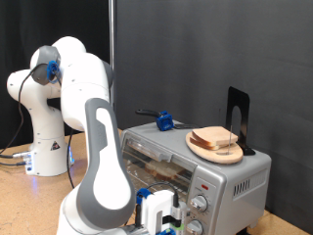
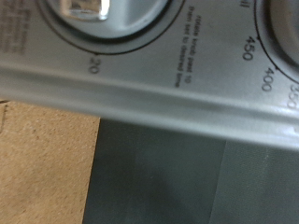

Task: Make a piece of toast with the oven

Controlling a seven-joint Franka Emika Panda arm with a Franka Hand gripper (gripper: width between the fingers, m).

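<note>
Dial markings are filling the wrist view: I am reading 20 on one scale and 450, 400 on another, printed on the oven (image 2: 187, 84) front panel, with a knob (image 2: 79, 9) cut off at the frame edge. The fingers are not showing there, so I cannot tell whether the tool is wide or narrow.

In the exterior view the tool (image 1: 161, 213) is sitting low at the oven's (image 1: 210, 162) front, just beside the round knobs (image 1: 200, 204).

Risk, as I am judging it: this close, a small misalignment could make the tool slip off a knob or turn the wrong dial, setting a wrong time or temperature; pushing too hard could shove the whole oven along the worktop.

A bread slice, seemingly the piece of toast (image 1: 168, 169), is lying on the rack behind the glass door, above and just towards the exterior view's left of the tool. Spare slices on a wooden plate (image 1: 215, 145) are resting on the oven's top, well apart from the tool.
</note>
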